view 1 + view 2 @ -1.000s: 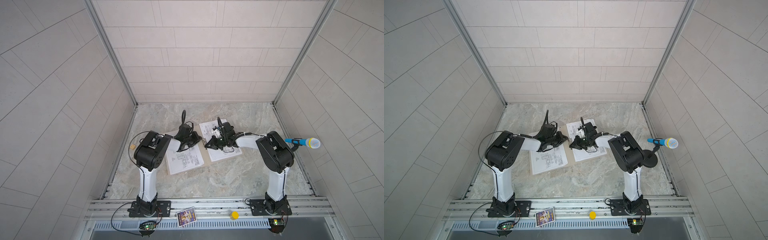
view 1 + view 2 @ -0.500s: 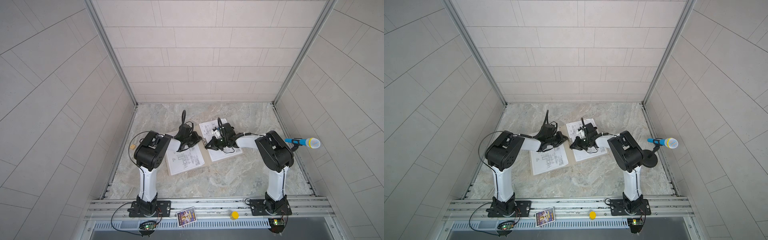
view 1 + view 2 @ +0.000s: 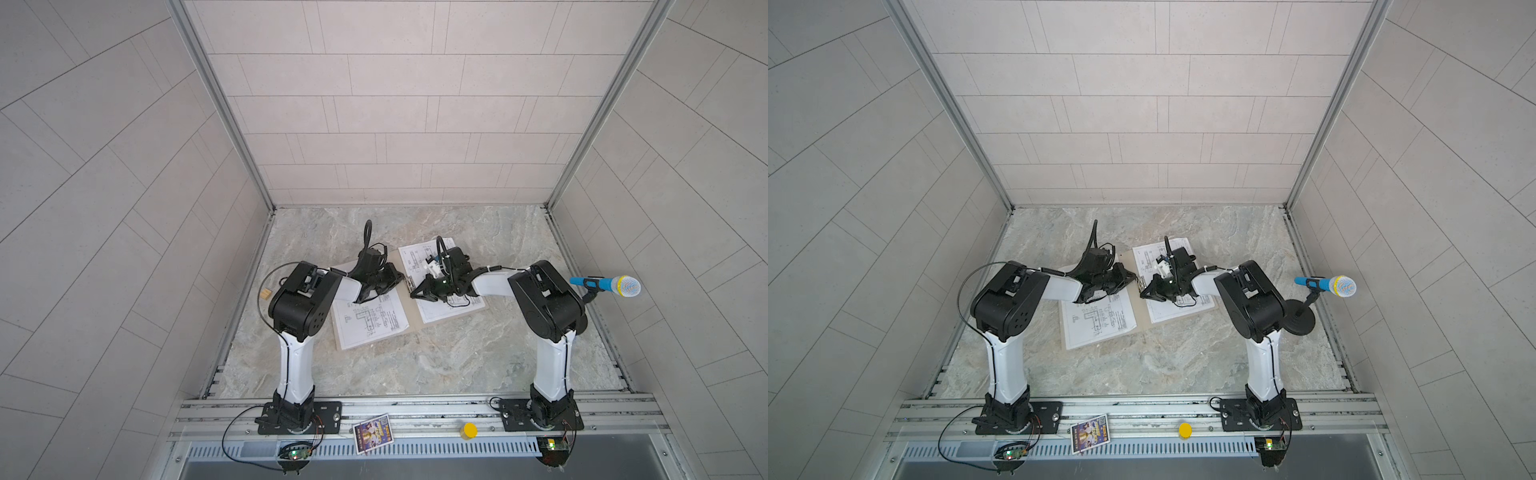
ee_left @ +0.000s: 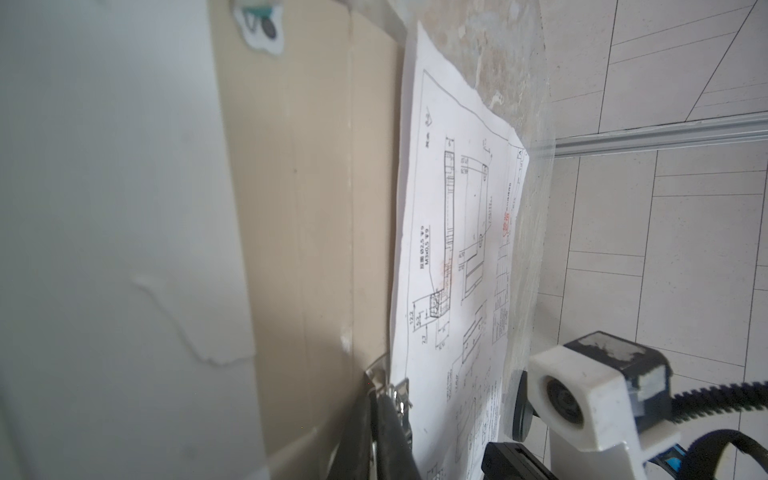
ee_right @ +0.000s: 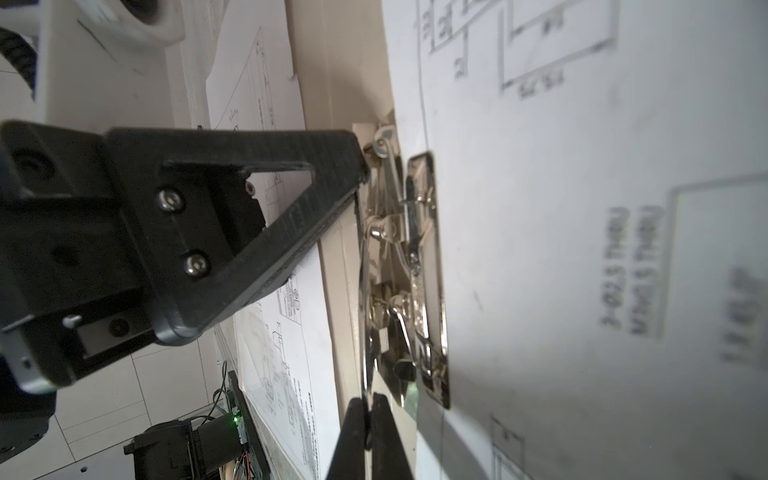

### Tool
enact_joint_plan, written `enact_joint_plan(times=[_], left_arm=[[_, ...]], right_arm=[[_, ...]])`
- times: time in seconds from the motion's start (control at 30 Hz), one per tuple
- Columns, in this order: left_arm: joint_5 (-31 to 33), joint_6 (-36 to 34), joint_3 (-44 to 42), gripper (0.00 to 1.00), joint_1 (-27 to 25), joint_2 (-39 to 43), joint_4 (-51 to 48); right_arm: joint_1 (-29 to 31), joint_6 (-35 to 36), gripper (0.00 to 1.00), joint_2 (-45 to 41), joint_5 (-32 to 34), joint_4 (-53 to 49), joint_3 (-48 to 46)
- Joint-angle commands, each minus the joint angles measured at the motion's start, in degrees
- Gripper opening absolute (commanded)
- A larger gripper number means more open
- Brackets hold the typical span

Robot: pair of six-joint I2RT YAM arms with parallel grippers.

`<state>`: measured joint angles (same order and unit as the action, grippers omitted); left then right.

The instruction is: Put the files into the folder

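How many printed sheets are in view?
2, both on the open folder: left sheet on its left half, right sheet on its right half. Others may lie stacked beneath.

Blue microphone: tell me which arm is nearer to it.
Right. The right arm has its elbow close beside the blue microphone; the left arm stands on the opposite side of the folder, much farther away.
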<state>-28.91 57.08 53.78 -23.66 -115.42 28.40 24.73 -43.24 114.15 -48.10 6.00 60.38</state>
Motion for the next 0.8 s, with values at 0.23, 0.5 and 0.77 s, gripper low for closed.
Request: enact_joint_plan(times=[0.23, 0.5, 0.77], left_arm=[[1.31, -1.26, 0.19, 0.09, 0.03, -2.34, -3.93], [1.48, -1.18, 0.42, 0.09, 0.03, -2.36, -4.06], [1.57, -1.09, 0.46, 0.09, 0.03, -2.37, -4.06]], right_arm=[[-1.61, 0.58, 0.00, 4.87, 6.29, -6.08, -4.27], [-1.53, 4.60, 0.00, 5.78, 9.38, -13.87, -2.02], [-0.99, 6.31, 0.00, 7.45, 10.39, -16.93, -0.11]])
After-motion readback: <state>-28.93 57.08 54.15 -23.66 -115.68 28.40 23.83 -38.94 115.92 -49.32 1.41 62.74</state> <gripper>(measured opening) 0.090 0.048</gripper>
